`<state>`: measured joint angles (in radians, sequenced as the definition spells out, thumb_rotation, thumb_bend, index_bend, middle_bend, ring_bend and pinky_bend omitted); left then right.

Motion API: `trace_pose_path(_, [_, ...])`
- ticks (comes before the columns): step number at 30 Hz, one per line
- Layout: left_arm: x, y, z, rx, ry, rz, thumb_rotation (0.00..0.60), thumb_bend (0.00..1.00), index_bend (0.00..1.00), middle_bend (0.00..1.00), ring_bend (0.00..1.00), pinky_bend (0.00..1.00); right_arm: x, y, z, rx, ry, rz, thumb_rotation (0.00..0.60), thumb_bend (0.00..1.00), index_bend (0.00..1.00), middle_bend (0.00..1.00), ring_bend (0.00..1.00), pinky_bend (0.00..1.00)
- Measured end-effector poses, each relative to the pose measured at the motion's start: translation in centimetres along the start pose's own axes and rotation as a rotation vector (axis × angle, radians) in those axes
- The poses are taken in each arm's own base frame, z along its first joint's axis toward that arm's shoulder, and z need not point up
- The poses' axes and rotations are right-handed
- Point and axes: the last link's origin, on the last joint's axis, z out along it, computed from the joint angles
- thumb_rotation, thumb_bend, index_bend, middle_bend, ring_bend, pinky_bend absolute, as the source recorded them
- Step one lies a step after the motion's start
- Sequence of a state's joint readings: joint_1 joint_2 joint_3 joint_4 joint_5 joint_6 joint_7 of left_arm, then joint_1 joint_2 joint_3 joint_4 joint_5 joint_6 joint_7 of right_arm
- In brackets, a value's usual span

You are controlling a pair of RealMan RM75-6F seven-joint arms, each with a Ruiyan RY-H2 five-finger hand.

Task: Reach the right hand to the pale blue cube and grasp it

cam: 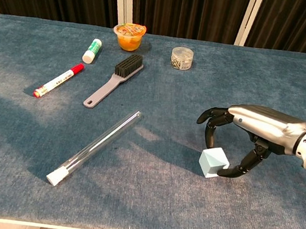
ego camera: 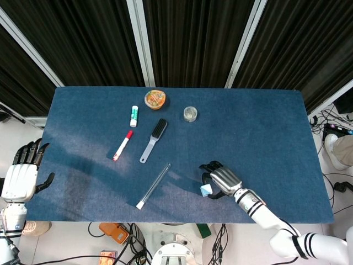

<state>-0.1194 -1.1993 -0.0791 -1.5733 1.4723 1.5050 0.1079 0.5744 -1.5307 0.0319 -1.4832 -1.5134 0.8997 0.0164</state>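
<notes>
The pale blue cube (ego camera: 206, 190) (cam: 213, 162) sits on the blue table near its front edge, right of centre. My right hand (ego camera: 219, 179) (cam: 252, 126) arches over it from the right. The thumb touches the cube's right side low down, and the curled fingers (cam: 210, 127) hang just behind and above its far edge. The cube still rests on the cloth and I see no firm clamp on it. My left hand (ego camera: 22, 174) hangs off the table's left edge with its fingers apart and nothing in it; only the head view shows it.
A clear tube (ego camera: 153, 185) (cam: 94, 147) lies diagonally left of the cube. Further back are a grey brush (cam: 115, 80), a red-capped marker (cam: 58, 80), a glue stick (cam: 92, 50), an orange cup (cam: 129, 36) and a small jar (cam: 181, 58).
</notes>
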Motion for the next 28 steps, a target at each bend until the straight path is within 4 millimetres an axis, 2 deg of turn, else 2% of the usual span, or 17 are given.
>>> trace_pose_path(5, [0.0,-0.1,0.0,0.007,0.001,-0.006,0.6,0.28,0.1,0.0,0.0,0.09,0.3,-0.1,0.2,0.006,0.013,0.02,0.6,0.41,0.69,0.27,0.29,0.21])
trace_pose_path(14, [0.0,-0.1,0.0,0.003,0.002,-0.002,0.6,0.28,0.1,0.0,0.0,0.09,2.6,-0.3,-0.1,0.027,0.154,0.06,0.6,0.43,0.7,0.27,0.31,0.23])
trace_pose_path(23, [0.0,0.0,0.0,0.005,-0.001,0.0,0.6,0.28,0.1,0.0,0.0,0.09,6.8,-0.7,-1.8,0.085,0.462,0.212,0.6,0.43,0.7,0.28,0.32,0.23])
trace_pose_path(28, [0.0,-0.1,0.0,0.009,0.003,-0.002,0.6,0.28,0.1,0.0,0.0,0.09,9.6,-0.6,-1.9,0.099,0.588,0.235,0.6,0.43,0.7,0.28,0.33,0.23])
